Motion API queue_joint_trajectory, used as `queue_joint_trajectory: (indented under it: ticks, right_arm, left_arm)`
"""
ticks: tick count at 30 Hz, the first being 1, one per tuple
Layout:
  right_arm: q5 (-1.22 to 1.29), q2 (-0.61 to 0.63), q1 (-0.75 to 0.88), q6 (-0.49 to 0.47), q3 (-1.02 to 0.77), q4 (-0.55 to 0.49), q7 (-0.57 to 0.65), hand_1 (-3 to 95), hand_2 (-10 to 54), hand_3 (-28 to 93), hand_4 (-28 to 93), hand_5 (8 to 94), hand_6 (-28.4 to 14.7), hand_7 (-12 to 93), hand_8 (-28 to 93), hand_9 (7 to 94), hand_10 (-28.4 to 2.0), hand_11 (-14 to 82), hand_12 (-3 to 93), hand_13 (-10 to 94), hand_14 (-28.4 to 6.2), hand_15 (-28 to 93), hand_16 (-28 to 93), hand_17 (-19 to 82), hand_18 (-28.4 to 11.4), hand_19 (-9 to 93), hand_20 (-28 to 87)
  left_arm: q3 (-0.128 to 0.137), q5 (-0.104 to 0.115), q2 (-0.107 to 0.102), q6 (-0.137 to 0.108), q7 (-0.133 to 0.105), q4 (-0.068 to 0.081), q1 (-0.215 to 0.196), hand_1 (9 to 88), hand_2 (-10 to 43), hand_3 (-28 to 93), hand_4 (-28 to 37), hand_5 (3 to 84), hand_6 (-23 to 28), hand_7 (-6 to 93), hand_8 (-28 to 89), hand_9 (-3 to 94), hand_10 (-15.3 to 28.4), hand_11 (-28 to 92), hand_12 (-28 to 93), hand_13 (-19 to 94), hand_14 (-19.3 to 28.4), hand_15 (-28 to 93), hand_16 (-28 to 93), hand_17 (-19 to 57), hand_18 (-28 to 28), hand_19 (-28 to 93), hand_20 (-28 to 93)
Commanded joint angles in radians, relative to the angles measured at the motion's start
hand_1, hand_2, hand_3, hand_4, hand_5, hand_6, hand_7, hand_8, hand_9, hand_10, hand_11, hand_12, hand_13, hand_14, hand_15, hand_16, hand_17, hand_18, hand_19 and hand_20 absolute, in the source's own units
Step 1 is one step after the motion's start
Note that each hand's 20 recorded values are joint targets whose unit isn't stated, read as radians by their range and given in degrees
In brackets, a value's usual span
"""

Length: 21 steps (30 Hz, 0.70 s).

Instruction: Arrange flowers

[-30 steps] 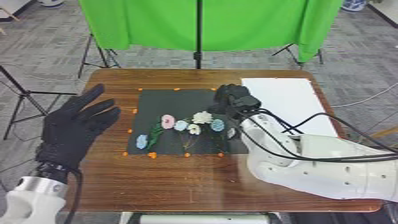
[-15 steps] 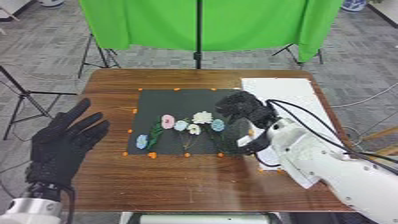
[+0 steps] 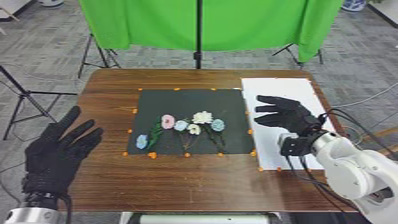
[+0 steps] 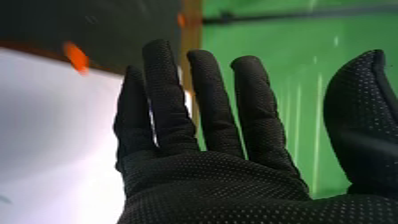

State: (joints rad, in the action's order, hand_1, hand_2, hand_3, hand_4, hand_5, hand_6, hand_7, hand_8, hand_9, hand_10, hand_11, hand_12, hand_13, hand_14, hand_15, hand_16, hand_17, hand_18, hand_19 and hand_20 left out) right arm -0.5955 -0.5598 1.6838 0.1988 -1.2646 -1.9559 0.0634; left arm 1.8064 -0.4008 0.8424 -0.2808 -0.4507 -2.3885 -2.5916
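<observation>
at three o'clock from the dark mat (image 3: 171, 102), the right hand (image 3: 286, 113) spreads empty, likely sparing the flowers (image 3: 202, 118); the left hand (image 3: 51, 157) hangs open, empty, at eight.

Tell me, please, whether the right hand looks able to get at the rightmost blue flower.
Probably yes: the right hand hovers open over the white sheet, with nothing standing between it and the blue flower.

Three light-blue round-headed flowers (image 3: 218, 125), two white flowers (image 3: 202, 117), one pink oval flower (image 3: 168, 121), one black rectangular mat (image 3: 173, 100), one white rectangular sheet (image 3: 275, 85), one brown wooden table (image 3: 169, 185).
</observation>
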Motion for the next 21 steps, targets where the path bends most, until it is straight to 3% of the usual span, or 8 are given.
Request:
queue_joint_trajectory:
  ticks: [1,6,10,13,21]
  right_arm:
    - [0.018,0.019,-0.050,0.018,0.004,0.010,-0.027,20.7,2.4,80,-28,45.9,0.9,14,-12,48.3,-14.0,10.2,12.7,40,-17.7,34,11,7,-20.0,54,15]
    - [0.019,0.017,-0.026,0.029,-0.011,0.001,-0.022,20.4,2.6,81,-28,45.5,1.2,14,-13,48.2,-13.8,10.2,12.9,40,-17.7,34,12,7,-20.0,54,15]
    - [0.059,0.027,-0.024,0.047,-0.006,-0.001,-0.053,20.3,2.7,81,-28,45.4,1.3,14,-13,48.5,-13.7,10.2,13.0,40,-17.7,34,12,7,-20.0,54,16]
    - [0.048,0.027,-0.027,0.053,-0.007,-0.005,-0.049,20.3,2.7,81,-28,45.5,1.3,14,-13,49.0,-13.7,10.5,13.0,40,-17.6,35,12,7,-20.0,54,16]
    - [0.040,0.016,-0.023,0.038,-0.013,-0.007,-0.034,20.3,3.0,81,-28,45.8,1.4,14,-13,49.6,-13.6,10.9,13.0,41,-17.4,36,12,7,-19.9,54,17]
  left_arm:
    - [-0.025,0.014,0.002,-0.004,0.011,0.015,0.022,18.9,6.7,76,-28.3,29.4,4.4,13.2,-10,27.2,17.7,22,11,21,26.6,46,-8,-9.7,26.5,54,11]
    - [-0.021,0.008,0.011,-0.004,0.028,0.010,0.019,19.3,6.8,76,-28.3,29.1,4.3,13.4,-10,27.2,17.7,21,11,22,26.7,45,-8,-9.0,26.6,55,12]
    - [-0.031,0.019,0.002,-0.015,0.017,0.013,0.033,19.4,6.8,76,-28.3,29.1,4.4,13.3,-10,27.5,17.9,21,11,22,26.7,45,-8,-8.9,26.7,55,12]
    - [-0.025,0.013,0.011,-0.013,0.033,0.009,0.026,19.6,6.9,76,-28.3,29.2,4.5,13.3,-10,27.5,18.0,22,11,22,26.8,46,-8,-8.9,26.8,55,12]
    - [-0.018,0.019,0.007,-0.020,0.030,0.005,0.024,19.6,6.9,76,-28.3,29.2,4.6,13.1,-10,27.3,18.0,22,11,22,26.9,46,-8,-8.0,26.6,56,12]
